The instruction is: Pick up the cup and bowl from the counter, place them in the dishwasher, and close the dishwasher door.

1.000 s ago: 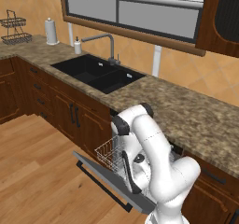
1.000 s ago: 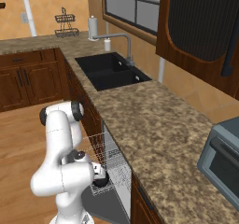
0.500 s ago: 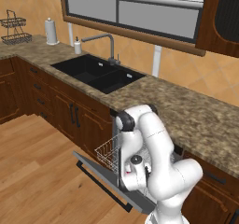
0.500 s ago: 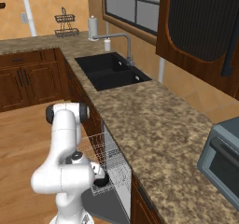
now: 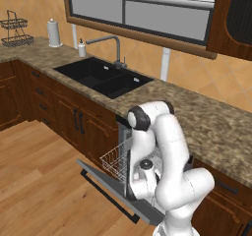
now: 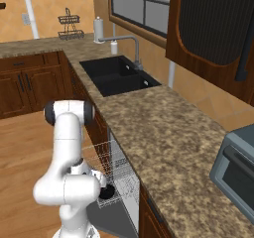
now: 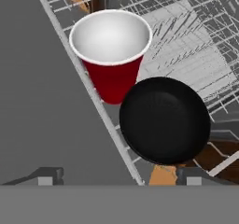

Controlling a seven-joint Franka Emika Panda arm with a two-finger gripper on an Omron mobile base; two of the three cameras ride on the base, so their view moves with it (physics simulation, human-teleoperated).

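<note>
In the hand view the red cup (image 7: 112, 55) stands upright in the white wire rack (image 7: 196, 36) of the dishwasher, against the rack's side wire. The black bowl (image 7: 163, 120) lies in the rack right beside the cup, and their edges overlap in this view. My gripper (image 7: 119, 178) hangs just over the bowl, open, its fingertips (image 7: 46, 178) wide apart with nothing between them. From the right base view the bowl (image 6: 107, 191) shows dark in the pulled-out rack (image 6: 121, 175), under my hand. The dishwasher door (image 5: 106, 188) lies folded down and open.
The speckled counter (image 5: 211, 119) runs above the dishwasher, with a black sink (image 5: 103, 75) and faucet (image 5: 115, 45) to the left. A grey toaster oven (image 6: 238, 165) stands at the counter's right end. Wood cabinets (image 5: 54, 107) flank the opening, and wooden floor (image 5: 39, 181) lies before the door.
The fingers have opened and let go of the bowl, which now rests in the rack beside the cup. The arm has moved up.
</note>
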